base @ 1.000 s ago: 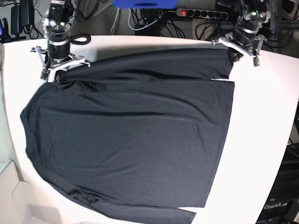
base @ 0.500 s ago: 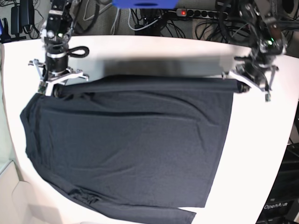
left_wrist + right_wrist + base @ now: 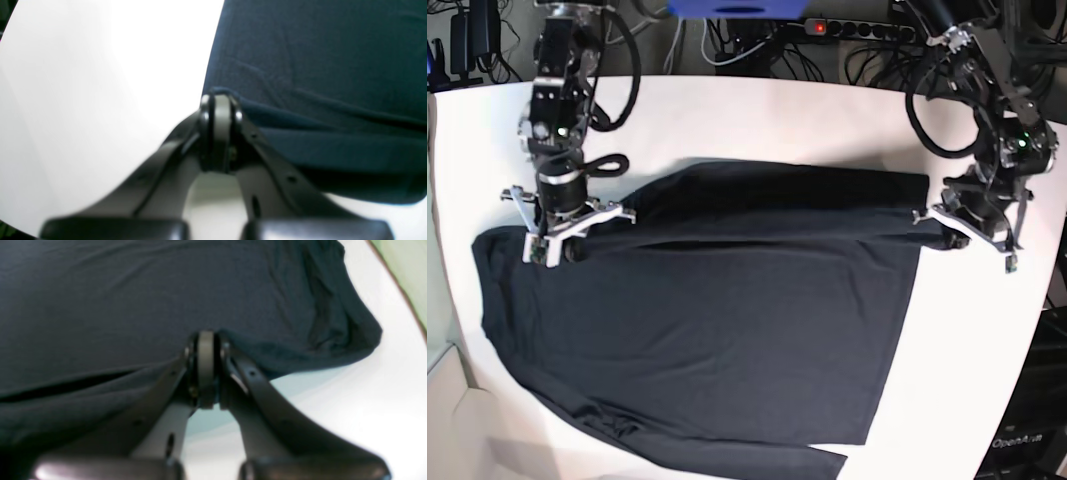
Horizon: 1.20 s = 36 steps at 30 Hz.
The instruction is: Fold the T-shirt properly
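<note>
The black long-sleeved T-shirt (image 3: 727,330) lies spread on the white table (image 3: 777,110), its far strip doubled over onto the body. My left gripper (image 3: 952,235) is at the shirt's right edge in the base view, shut on a pinch of the T-shirt (image 3: 317,66). In the left wrist view the left gripper (image 3: 217,100) has its jaws pressed together where the cloth edge meets the table (image 3: 83,83). My right gripper (image 3: 562,250) is at the shirt's left side, shut on the fabric. In the right wrist view the right gripper (image 3: 205,340) nips the T-shirt (image 3: 100,306) by a bunched sleeve.
A power strip (image 3: 827,27) with a red light and tangled cables lie beyond the table's far edge. A blue object (image 3: 737,8) hangs at the top. The table's curved edge runs close on the left and right. Bare table (image 3: 383,390) shows beside the sleeve.
Both grippers have moved toward the front of the table, still shut on the cloth. They have dragged the shirt's far strip over its body, so the fold is wider.
</note>
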{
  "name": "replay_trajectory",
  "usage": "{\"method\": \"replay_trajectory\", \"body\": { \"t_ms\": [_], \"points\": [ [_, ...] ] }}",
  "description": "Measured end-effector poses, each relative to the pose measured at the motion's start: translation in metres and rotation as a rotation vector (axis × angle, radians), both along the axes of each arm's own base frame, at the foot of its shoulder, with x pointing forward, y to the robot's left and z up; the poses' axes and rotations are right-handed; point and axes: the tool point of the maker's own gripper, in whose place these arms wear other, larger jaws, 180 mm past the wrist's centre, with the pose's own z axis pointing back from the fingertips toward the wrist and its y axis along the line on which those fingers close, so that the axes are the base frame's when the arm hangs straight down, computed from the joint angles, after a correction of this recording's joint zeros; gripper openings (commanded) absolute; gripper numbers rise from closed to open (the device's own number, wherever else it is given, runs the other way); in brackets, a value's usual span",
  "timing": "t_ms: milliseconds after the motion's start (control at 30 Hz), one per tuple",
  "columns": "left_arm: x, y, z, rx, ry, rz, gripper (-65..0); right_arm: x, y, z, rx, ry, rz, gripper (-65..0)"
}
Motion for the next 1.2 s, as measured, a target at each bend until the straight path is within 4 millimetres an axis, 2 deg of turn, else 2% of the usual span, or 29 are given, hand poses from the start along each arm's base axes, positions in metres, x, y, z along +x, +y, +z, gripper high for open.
{"method": "replay_trajectory", "body": {
  "t_ms": [133, 267, 333, 400, 467, 600, 700, 800, 933, 1033, 1100, 1200],
  "points": [
    [0.004, 0.010, -0.013, 0.033, 0.043, 0.026, -65.0, 0.009, -0.005, -0.003, -0.017, 0.006, 0.009, -65.0],
    [-0.001, 0.010, -0.031, 0.025, 0.104, 0.024, -65.0, 0.007, -0.007, -0.008, -0.024, 0.021, 0.010, -65.0],
    [0.001, 0.010, -0.031, 0.022, 0.100, 0.025, -65.0, 0.006, -0.007, -0.008, -0.024, 0.022, 0.010, -65.0],
    [0.005, 0.010, -0.027, 0.023, 0.083, 0.024, -65.0, 0.006, -0.008, -0.008, -0.025, 0.022, 0.010, -61.7],
    [0.005, 0.010, -0.026, 0.025, 0.080, 0.022, -59.2, 0.005, -0.009, -0.009, -0.025, 0.024, 0.006, -56.9],
    [0.004, 0.009, -0.026, 0.024, 0.083, 0.022, -40.7, 0.002, -0.009, -0.012, -0.026, 0.034, 0.007, -47.6],
    [0.005, 0.008, -0.027, 0.019, 0.082, 0.021, -33.9, 0.000, 0.001, -0.015, -0.039, 0.039, 0.083, -44.0],
    [0.005, 0.007, -0.027, 0.017, 0.081, 0.021, -33.9, -0.003, 0.014, -0.020, -0.034, 0.061, 0.163, -41.5],
    [0.004, 0.009, -0.027, 0.017, 0.081, 0.025, -33.9, -0.004, 0.012, -0.020, -0.036, 0.060, 0.159, -40.4],
    [-0.001, 0.007, -0.031, 0.018, 0.093, 0.019, -33.9, -0.013, -0.002, -0.025, -0.048, 0.076, 0.132, -40.2],
    [-0.011, 0.006, -0.040, 0.015, 0.124, 0.019, -33.9, -0.022, -0.014, -0.030, -0.054, 0.097, 0.102, -40.2],
    [-0.027, 0.003, -0.053, 0.006, 0.171, 0.018, -33.8, -0.024, -0.028, -0.028, -0.060, 0.098, 0.066, -40.1]
  ]
}}
